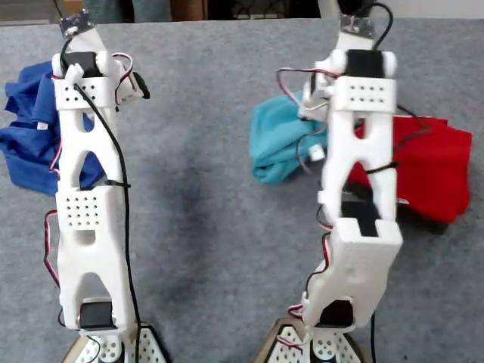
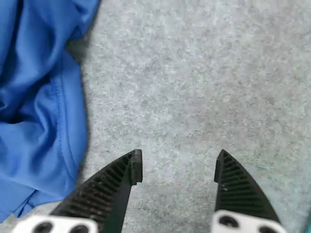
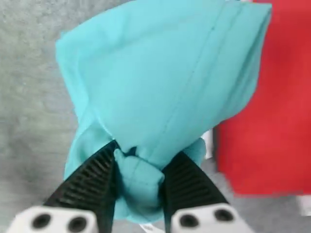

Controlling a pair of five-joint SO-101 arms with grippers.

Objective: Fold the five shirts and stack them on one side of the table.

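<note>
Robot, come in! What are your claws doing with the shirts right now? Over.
Left gripper open above grey table, blue shirt beside it. Right gripper shut on teal shirt. Red shirt close beside teal one.

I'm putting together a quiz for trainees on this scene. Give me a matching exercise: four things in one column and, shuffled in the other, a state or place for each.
Things:
1. blue shirt
2. teal shirt
3. red shirt
4. left gripper

States:
A. open over the bare table
B. bunched, pinched in the right gripper
C. crumpled, apart from the other shirts
D. lying flat next to the teal shirt

Pairs: 1-C, 2-B, 3-D, 4-A.
</note>
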